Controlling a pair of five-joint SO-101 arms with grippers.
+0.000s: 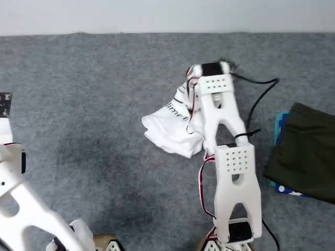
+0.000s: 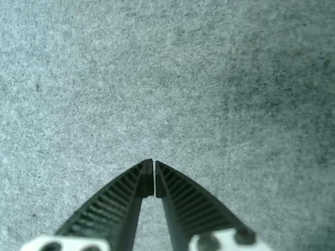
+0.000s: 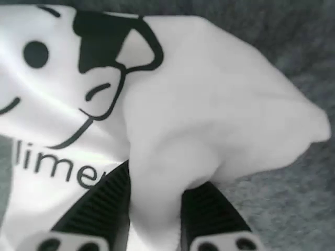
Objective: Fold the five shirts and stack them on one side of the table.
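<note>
A white shirt (image 1: 170, 125) with black line art lies bunched on the grey table, near the middle. My right gripper (image 3: 154, 206) is shut on a fold of the white shirt (image 3: 209, 120); the cloth runs between its two black fingers (image 3: 99, 204). From above, the right arm (image 1: 225, 120) stretches over the shirt's right edge. At the right edge of the table sit folded shirts: a dark green one (image 1: 306, 151) on top of a blue one (image 1: 280, 125). My left gripper (image 2: 154, 180) is shut with nothing in it, above bare carpet. The left arm (image 1: 21, 204) stands at the lower left.
The table is covered in grey carpet (image 1: 84, 104), with free room on the left and at the back. A black cable (image 1: 259, 102) loops beside the right arm. A small dark fixture (image 1: 5, 104) sits at the left edge.
</note>
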